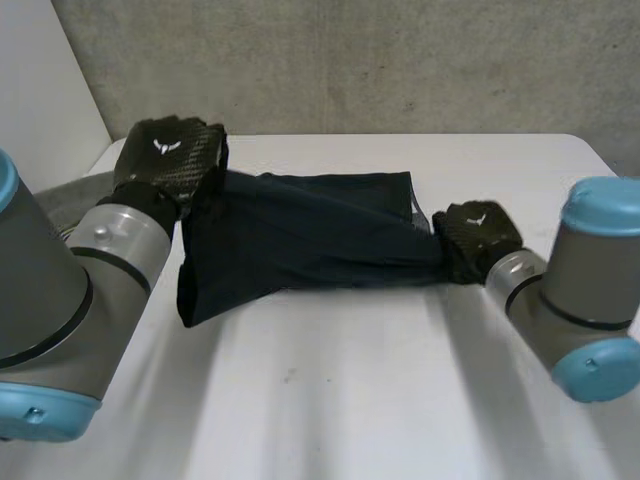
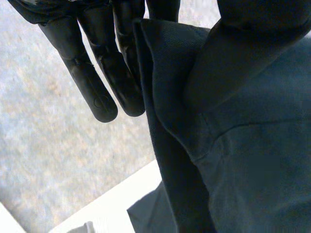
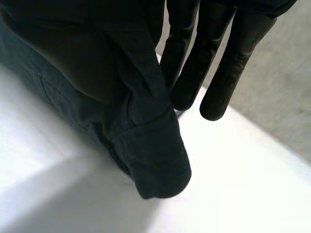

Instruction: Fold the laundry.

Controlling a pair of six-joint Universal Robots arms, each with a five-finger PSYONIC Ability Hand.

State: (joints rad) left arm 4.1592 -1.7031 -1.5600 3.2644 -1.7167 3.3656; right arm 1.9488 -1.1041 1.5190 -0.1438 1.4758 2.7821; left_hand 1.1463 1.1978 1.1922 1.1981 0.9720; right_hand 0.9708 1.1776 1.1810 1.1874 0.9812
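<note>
Left robot hand (image 1: 168, 150) and right robot hand (image 1: 478, 238) each pinch an end of the dark garment (image 1: 300, 235), stretched over the table (image 1: 350, 400), but I'd guess such shallow pinches could slip and dump it crumpled.

A white table (image 1: 350, 400) stands before a grey concrete wall (image 1: 400, 60).

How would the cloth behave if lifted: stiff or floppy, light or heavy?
Probably floppy: the cloth droops between the left hand and right hand, with one corner hanging loose. Likely light: a pinch at each end seems enough to hold it.
</note>
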